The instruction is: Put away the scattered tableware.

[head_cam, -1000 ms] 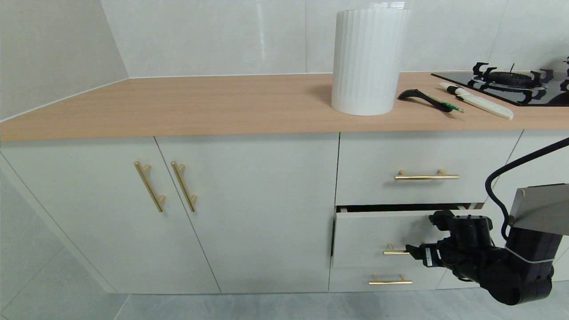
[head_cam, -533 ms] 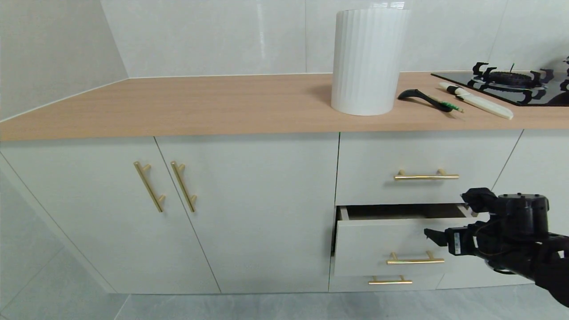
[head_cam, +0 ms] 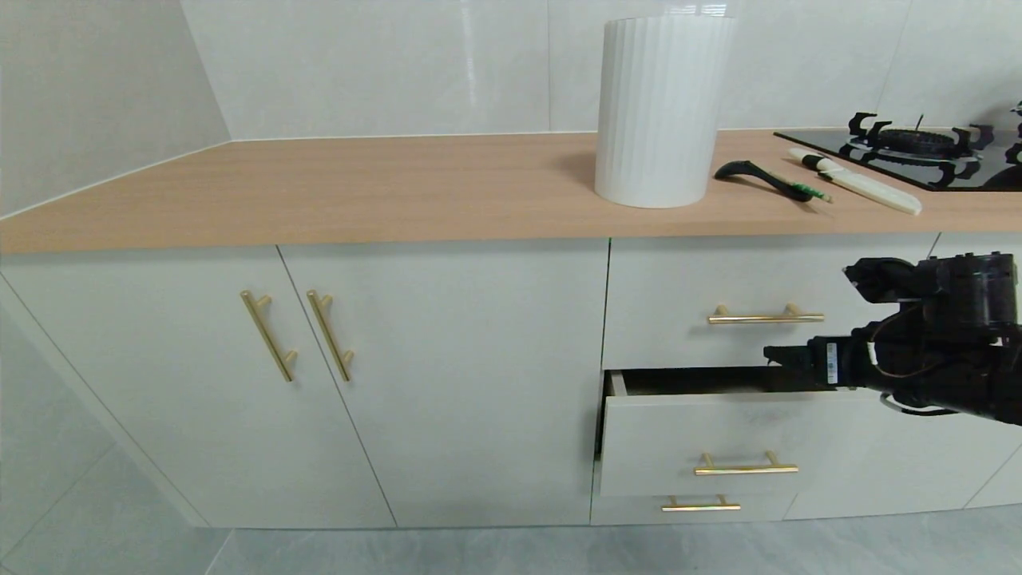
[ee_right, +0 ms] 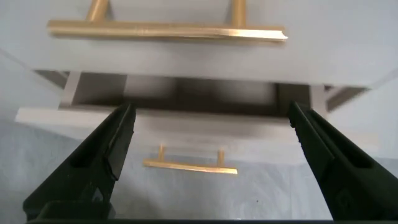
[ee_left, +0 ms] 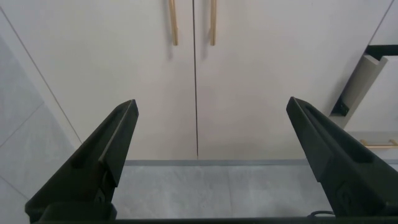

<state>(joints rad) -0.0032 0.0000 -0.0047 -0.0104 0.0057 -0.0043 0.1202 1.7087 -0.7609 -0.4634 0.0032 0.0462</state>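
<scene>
A black ladle [head_cam: 754, 175] and a cream knife-like utensil [head_cam: 862, 183] lie on the wooden counter [head_cam: 359, 188], right of a tall white ribbed container [head_cam: 659, 112]. Below them the middle drawer [head_cam: 718, 431] stands pulled partly out, its dark inside [ee_right: 186, 93] showing. My right gripper [head_cam: 810, 315] hangs open and holds nothing, in front of the drawers, level with the gap above the open drawer front [ee_right: 211, 137]. My left gripper [ee_left: 211, 143] is open and holds nothing, low before the double cabinet doors [ee_left: 196, 81].
A gas hob [head_cam: 918, 148] sits at the counter's far right. Gold handles mark the top drawer [head_cam: 766, 317], the open drawer [head_cam: 746, 467] and the bottom drawer [head_cam: 700, 505]. The cabinet doors carry two gold handles [head_cam: 295, 334]. Grey floor lies below.
The middle drawer came farther out. My right gripper left its handle, moved right and then rose from handle height to the gap above the drawer front.
</scene>
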